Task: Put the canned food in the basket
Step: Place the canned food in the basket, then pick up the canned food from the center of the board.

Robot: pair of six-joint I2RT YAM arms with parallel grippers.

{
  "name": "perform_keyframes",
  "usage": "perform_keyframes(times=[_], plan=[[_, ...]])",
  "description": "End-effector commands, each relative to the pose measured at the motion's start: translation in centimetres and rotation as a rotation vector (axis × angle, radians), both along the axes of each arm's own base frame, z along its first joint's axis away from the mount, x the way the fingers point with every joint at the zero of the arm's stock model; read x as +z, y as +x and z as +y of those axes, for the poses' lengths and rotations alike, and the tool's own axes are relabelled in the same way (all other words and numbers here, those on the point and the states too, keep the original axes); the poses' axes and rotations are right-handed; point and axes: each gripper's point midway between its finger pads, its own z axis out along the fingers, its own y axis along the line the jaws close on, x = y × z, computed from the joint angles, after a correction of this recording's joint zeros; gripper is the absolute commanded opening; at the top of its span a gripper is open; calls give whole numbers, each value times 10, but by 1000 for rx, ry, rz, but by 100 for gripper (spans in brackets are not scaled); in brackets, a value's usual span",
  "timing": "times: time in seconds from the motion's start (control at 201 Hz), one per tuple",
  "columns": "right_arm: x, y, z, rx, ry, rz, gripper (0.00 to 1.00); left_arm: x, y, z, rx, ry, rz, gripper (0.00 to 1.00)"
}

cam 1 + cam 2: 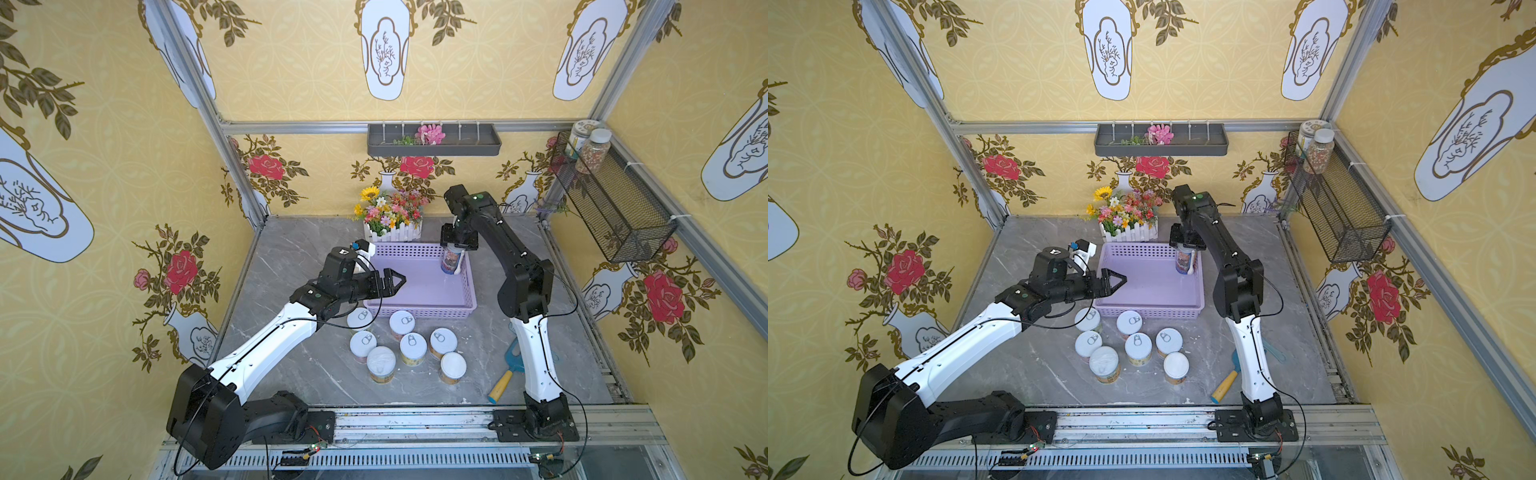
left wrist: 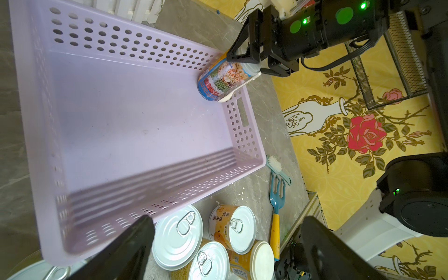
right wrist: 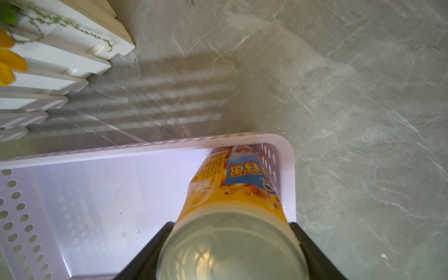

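Your right gripper grips the lid of the tall white-lidded printed can. The can stands in the far right corner of the shallow lavender perforated plastic basket, tight against both walls. The floor to its left lies open. Your left gripper, spread wide and empty, hovers over the left rim. Seven short cans crowd the near wall outside.

The walls are yellow, with red roses and white vases on them. The desk is grey stone with thin white lines. Shiny metal bars run along the corners.
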Motion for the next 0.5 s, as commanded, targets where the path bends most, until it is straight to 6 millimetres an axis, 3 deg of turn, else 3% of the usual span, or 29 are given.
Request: perform_keyframes(times=[0.0, 0.189, 0.493], plan=[[-12, 1, -3, -11, -12, 20, 81, -10, 0, 5, 22, 32, 20, 100], [2, 3, 1, -2, 21, -8, 100, -19, 0, 20, 81, 97, 31, 100], [60, -14, 9, 68, 49, -126, 97, -25, -7, 42, 185, 317, 1, 100]])
